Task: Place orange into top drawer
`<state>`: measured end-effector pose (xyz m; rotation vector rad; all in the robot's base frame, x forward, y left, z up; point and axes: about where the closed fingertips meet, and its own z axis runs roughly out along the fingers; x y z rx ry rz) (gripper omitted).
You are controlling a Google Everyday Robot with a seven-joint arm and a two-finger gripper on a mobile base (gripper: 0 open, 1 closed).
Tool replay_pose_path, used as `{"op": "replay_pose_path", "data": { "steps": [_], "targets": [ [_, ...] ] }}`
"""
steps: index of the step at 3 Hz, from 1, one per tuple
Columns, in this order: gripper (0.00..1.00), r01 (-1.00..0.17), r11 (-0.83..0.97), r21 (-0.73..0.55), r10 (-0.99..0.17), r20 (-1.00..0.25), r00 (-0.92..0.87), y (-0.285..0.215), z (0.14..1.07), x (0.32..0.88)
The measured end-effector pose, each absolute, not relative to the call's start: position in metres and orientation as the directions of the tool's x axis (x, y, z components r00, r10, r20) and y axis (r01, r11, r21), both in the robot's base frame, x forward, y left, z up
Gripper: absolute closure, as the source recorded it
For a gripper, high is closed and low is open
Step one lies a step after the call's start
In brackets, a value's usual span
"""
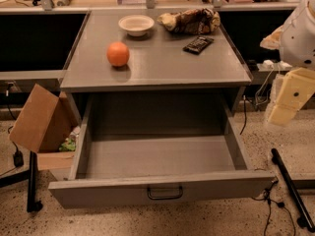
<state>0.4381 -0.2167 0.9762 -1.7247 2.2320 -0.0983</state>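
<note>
The orange (118, 53) sits on the flat grey desk top (162, 65), left of centre and in front of the white bowl (136, 24). The top drawer (160, 156) is pulled fully out below the desk top; its inside looks empty, and a dark wire handle (165, 193) sits at the centre of its front panel. My gripper (285, 107) hangs at the right edge of the view, beside the drawer's right side, well away from the orange, with nothing in it.
A brown crumpled bag (192, 21) and a dark flat packet (198, 44) lie at the back right of the desk top. A cardboard box (42, 119) stands left of the drawer. Black stand legs (293, 191) and cables lie on the floor at right.
</note>
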Motion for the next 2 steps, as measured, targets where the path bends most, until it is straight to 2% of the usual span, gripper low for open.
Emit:
{"op": "replay_pose_path", "data": {
  "steps": [1, 2],
  "targets": [
    [0.00, -0.931, 0.270, -0.245, -0.953, -0.207, -0.221, -0.217, 0.976, 0.438],
    [0.00, -0.916, 0.277, -0.291, -0.945, -0.254, -0.205, -0.210, 0.984, 0.471]
  ]
}}
